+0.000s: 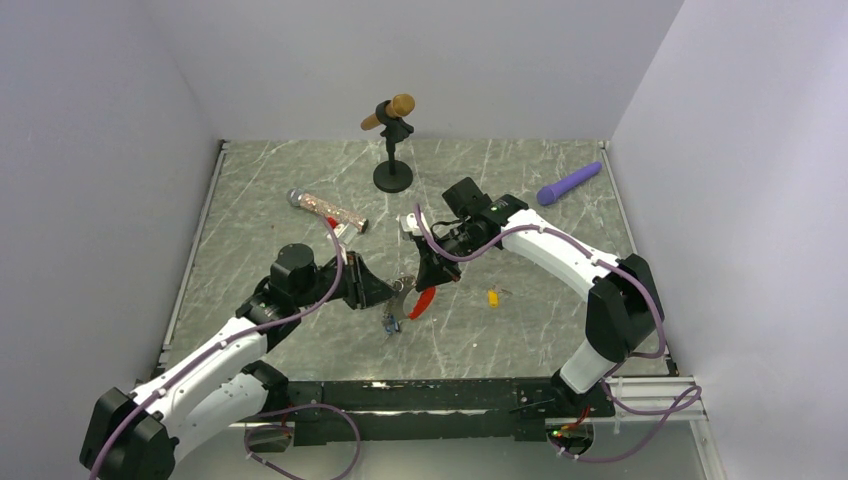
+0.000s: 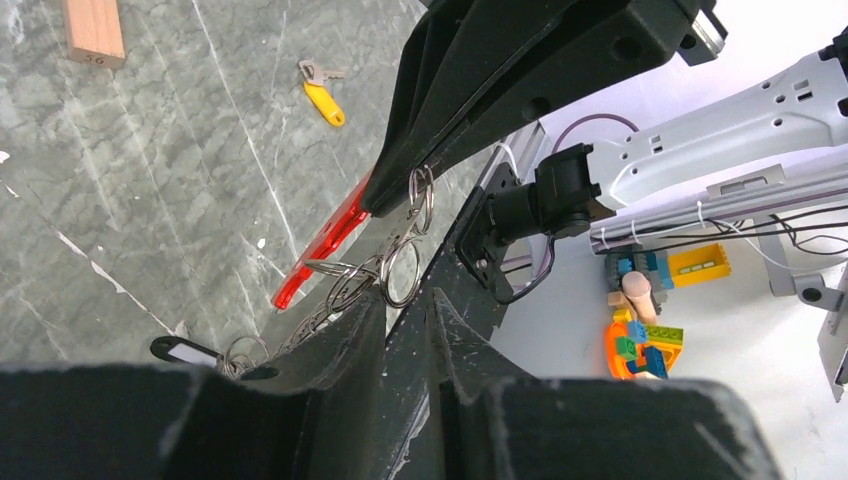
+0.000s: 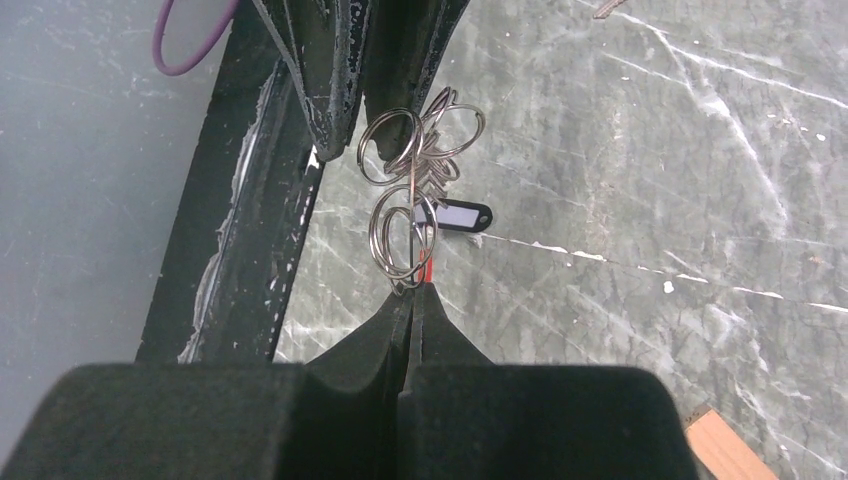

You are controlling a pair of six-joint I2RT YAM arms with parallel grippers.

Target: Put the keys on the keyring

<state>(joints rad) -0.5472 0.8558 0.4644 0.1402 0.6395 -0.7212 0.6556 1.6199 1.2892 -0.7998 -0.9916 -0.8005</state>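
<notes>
The keyring is a string of silvery rings (image 3: 400,230) with a red fob (image 2: 325,240). My right gripper (image 3: 412,290) is shut on its top ring and holds it above the table, with the fob hanging beside the pads. My left gripper (image 2: 405,292) faces it with the jaws a narrow gap apart, and one ring (image 2: 402,272) sits at the fingertips. A black-tagged key (image 3: 455,217) hangs low on the rings. The yellow key (image 1: 492,297) lies on the table to the right.
A microphone on a black stand (image 1: 392,150) is at the back. A glittery microphone (image 1: 328,210) lies at the left and a purple stick (image 1: 570,183) at the back right. A wooden block (image 2: 95,30) lies on the marble.
</notes>
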